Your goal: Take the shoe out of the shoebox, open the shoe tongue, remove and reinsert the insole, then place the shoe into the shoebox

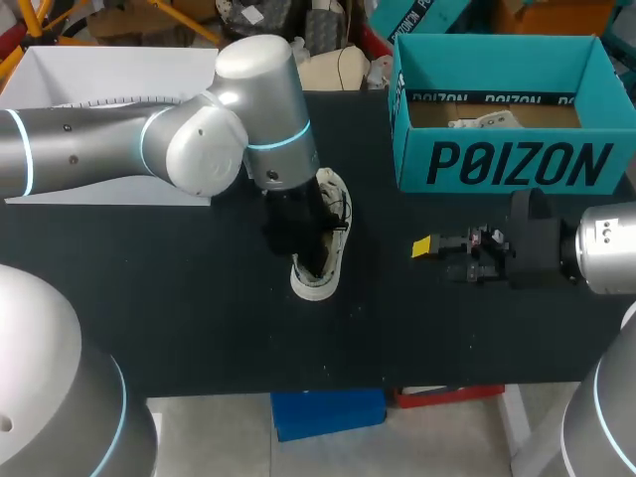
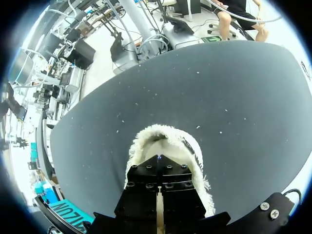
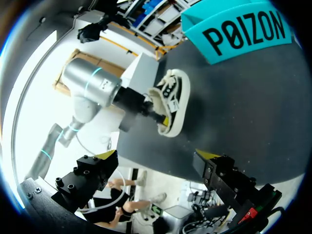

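Shoe rests on the surface, left tool sunk inside it, grip impossible to tell; right tool gapes apart, empty, near the box.

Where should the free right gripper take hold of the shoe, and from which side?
Probably the toe end of the shoe, from the robot's right, where the open right gripper faces it; the left gripper covers the middle, leaving the toe clear.

The left arm bends, pointing the left gripper straight down. The right gripper slants down above the table, fingers wide apart.
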You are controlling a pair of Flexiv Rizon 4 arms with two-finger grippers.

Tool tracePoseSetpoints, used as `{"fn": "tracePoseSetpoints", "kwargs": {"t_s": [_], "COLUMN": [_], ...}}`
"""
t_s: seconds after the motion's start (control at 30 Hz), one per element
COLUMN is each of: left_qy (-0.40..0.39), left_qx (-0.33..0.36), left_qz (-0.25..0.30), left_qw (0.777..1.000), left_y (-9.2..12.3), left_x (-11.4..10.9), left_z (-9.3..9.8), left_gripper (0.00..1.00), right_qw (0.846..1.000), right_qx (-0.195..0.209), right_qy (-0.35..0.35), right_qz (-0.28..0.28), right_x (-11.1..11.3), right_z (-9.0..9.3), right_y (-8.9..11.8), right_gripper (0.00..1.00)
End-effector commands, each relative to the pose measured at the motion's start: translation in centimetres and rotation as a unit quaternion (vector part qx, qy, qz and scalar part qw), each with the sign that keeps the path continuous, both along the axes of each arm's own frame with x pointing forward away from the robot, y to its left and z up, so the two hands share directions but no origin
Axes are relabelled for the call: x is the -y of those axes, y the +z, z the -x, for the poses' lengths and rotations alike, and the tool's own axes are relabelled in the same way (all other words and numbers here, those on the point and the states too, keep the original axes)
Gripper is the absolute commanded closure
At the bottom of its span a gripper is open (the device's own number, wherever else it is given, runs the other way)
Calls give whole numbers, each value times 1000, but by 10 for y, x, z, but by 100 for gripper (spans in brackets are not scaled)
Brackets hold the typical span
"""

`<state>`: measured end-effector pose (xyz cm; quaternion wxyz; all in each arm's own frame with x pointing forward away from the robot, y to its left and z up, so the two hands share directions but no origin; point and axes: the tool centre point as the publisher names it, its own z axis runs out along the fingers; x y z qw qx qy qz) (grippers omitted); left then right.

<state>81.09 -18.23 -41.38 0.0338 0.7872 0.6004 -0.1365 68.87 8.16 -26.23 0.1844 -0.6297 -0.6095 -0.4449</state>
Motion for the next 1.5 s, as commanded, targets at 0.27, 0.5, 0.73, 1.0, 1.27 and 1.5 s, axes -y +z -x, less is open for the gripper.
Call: {"fn": "tracePoseSetpoints", "kwargs": {"t_s": [0.27, 0.5, 0.73, 1.0, 1.27, 1.5], "left_qy": [-1, -6, -1, -8, -23, -37], "left_qx": [37, 31, 25, 15, 5, 1], "left_qz": [-23, -31, -40, -27, -39, -43], "left_qw": [999, 999, 999, 999, 999, 998], "left_y": [16, 19, 18, 14, -1, -17], "left_x": [-15, -23, -32, -20, -15, -8], "left_z": [-7, -7, -7, -3, -2, 9], "left_gripper": [100, 100, 100, 100, 100, 100], "right_qw": [1000, 1000, 1000, 1000, 1000, 1000], "right_qx": [-1, -1, -1, -1, -1, -1], "right_qy": [0, 0, 0, 0, 0, 0], "right_qz": [0, 0, 0, 0, 0, 0], "right_x": [0, 0, 0, 0, 0, 0], "right_z": [0, 0, 0, 0, 0, 0], "right_y": [1, 1, 1, 1, 1, 1], "right_gripper": [0, 0, 0, 0, 0, 0]}}
